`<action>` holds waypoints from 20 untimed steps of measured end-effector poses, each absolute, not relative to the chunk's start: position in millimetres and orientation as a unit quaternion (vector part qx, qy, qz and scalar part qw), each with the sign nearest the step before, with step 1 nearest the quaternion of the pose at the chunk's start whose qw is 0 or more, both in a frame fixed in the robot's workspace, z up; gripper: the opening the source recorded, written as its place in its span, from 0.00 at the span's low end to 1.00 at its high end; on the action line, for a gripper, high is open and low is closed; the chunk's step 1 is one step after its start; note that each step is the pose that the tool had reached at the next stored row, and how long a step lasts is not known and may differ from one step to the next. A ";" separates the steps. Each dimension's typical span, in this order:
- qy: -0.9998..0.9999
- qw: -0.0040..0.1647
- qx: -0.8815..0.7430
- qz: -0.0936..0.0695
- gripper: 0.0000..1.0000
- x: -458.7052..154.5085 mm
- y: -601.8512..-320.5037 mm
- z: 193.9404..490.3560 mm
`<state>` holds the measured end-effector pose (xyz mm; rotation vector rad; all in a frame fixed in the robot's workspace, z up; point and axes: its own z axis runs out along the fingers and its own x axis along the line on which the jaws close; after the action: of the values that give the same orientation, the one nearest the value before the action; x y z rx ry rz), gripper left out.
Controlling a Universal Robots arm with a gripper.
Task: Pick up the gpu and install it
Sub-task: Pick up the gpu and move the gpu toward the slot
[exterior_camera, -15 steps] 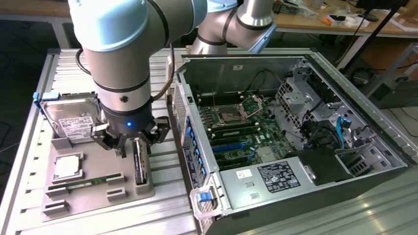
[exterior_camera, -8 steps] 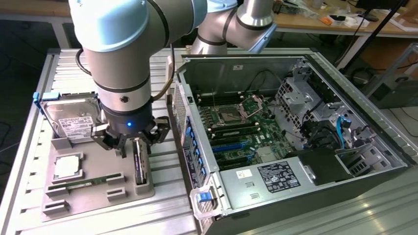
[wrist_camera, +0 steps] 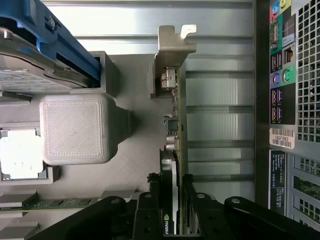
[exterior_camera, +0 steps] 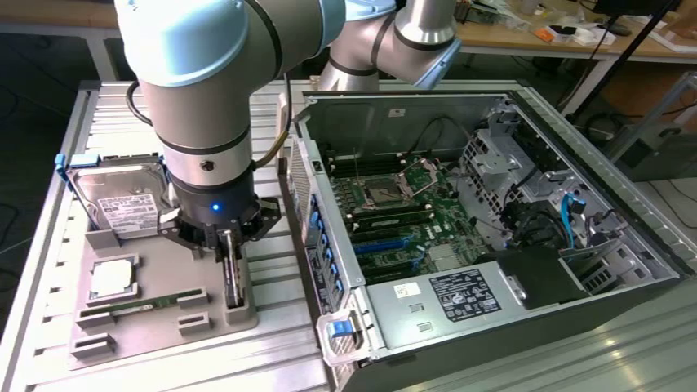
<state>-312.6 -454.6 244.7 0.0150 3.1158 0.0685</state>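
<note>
The gpu (wrist_camera: 178,125) stands on its long edge in a slot of the grey tray (exterior_camera: 163,265), on the side of the tray nearest the open computer case (exterior_camera: 458,204). Its long axis runs parallel to the case's rear panel (wrist_camera: 287,100), and its silvery bracket (wrist_camera: 172,47) points toward the end of the tray where the hard drive (exterior_camera: 126,200) sits. The gripper (exterior_camera: 228,245) straddles the card partway along its length. Its black fingers (wrist_camera: 150,202) press against both faces with no gap visible, so the claw is clamped on the gpu while the card sits in its slot. In the exterior view the wrist hides the bracket end, so only the stretch of card toward the near edge of the tray can be seen. In the wrist view the fingers cover that same stretch, and the fan face is hard to make out beyond a small logo. A strip of slatted metal table (wrist_camera: 220,95) lies open between the card and the case. On the card's other side there is bare tray floor before a grey holder block (wrist_camera: 75,127), the processor (exterior_camera: 113,278) and the green memory stick (exterior_camera: 142,306), all well apart from the card
</note>
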 end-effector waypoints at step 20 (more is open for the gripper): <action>1.000 0.013 0.005 0.022 0.27 -312.6 -454.6 244.6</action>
<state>-312.6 -454.6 244.6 0.0151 3.1157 0.0686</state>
